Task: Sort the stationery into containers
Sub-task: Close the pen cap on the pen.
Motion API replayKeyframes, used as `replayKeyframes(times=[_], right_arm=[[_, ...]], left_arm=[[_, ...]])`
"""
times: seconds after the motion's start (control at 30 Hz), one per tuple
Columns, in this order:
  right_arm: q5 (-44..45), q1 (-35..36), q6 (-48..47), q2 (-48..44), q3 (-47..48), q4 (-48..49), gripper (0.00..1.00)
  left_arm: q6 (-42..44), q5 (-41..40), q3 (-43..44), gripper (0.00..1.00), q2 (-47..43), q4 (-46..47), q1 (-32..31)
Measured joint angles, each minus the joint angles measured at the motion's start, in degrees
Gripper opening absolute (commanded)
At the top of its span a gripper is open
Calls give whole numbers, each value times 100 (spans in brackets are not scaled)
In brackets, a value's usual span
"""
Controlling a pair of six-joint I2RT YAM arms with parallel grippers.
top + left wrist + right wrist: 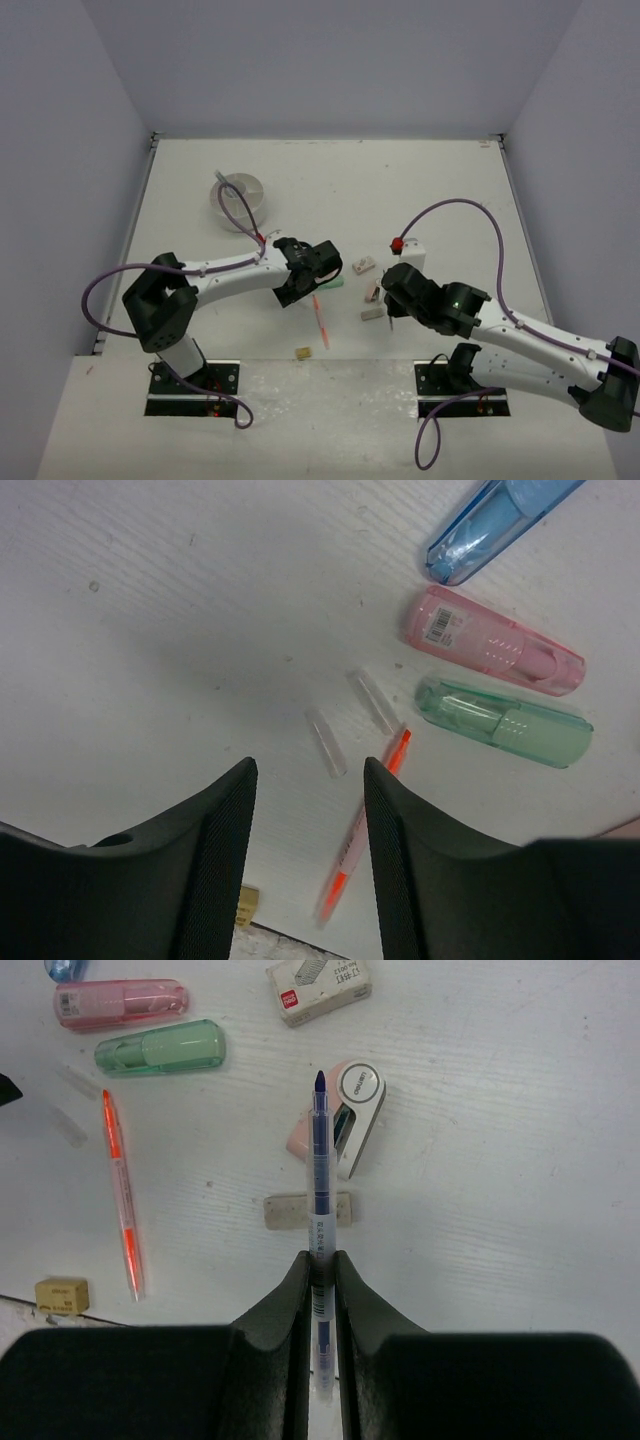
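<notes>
My right gripper [320,1260] is shut on a blue pen [319,1150], which points forward over a beige eraser [290,1210]; it also shows in the top view [395,303]. My left gripper [310,772] is open and empty above the table, just left of a red pen [362,830] and near two clear caps [326,741]. Blue [500,520], pink [490,640] and green [505,723] clip-like pieces lie beyond it. A tan eraser [302,352] lies near the front edge. The round white tub [240,200] stands at the back left, apart from both grippers.
A small pink and white stapler [352,1115] and a staple box [318,988] lie ahead of the right gripper. A white block with a red part [405,250] is part of the right arm. Grey walls close three sides.
</notes>
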Motion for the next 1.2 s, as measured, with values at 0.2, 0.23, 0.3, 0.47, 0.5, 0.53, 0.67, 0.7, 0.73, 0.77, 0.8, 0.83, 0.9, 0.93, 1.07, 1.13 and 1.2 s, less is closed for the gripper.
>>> replayKeyframes(times=[0.2, 0.23, 0.3, 0.47, 0.5, 0.53, 0.67, 0.7, 0.73, 0.77, 0.8, 0.83, 0.9, 0.93, 1.07, 1.13, 1.2], right_arm=[[-2, -31, -2, -35, -24, 2, 0], [-2, -31, -2, -41, -26, 4, 0], [-2, -31, -2, -61, -38, 13, 0], [-4, -37, -7, -110, -102, 40, 0], [-4, -37, -9, -109, -107, 43, 0], [-4, -37, -14, -109, -110, 46, 0], [-6, -37, -25, -108, -112, 47, 0], [-5, -37, -26, -109, -112, 48, 0], [-5, -37, -26, -112, -114, 51, 0], [-6, -37, -26, -116, -117, 55, 0], [-7, -37, -26, -120, -120, 58, 0], [-7, -37, -26, -126, -123, 61, 0], [-7, -37, -26, -149, -123, 73, 0], [-7, -37, -26, -160, -123, 80, 0], [-7, -37, -26, -170, -123, 90, 0], [-7, -37, -28, -176, -123, 90, 0], [-7, -37, -28, -181, -123, 92, 0]], left_arm=[[22, 181, 10, 42, 303, 159, 0], [26, 206, 10, 42, 321, 187, 0], [59, 240, 10, 41, 355, 253, 0], [114, 314, -1, 37, 495, 404, 0], [122, 326, -1, 37, 543, 421, 0], [127, 335, -1, 36, 590, 437, 0], [133, 374, -3, 36, 697, 471, 0], [133, 376, -3, 35, 702, 472, 0], [133, 377, -3, 35, 705, 471, 0], [133, 377, -3, 33, 707, 471, 0], [134, 378, -4, 31, 709, 471, 0], [136, 379, -10, 28, 711, 475, 0], [138, 380, -44, 16, 718, 486, 0], [145, 382, -73, 16, 719, 492, 0], [144, 396, -239, 17, 730, 507, 4], [150, 396, -259, 17, 726, 522, 7], [151, 396, -261, 11, 726, 527, 17]])
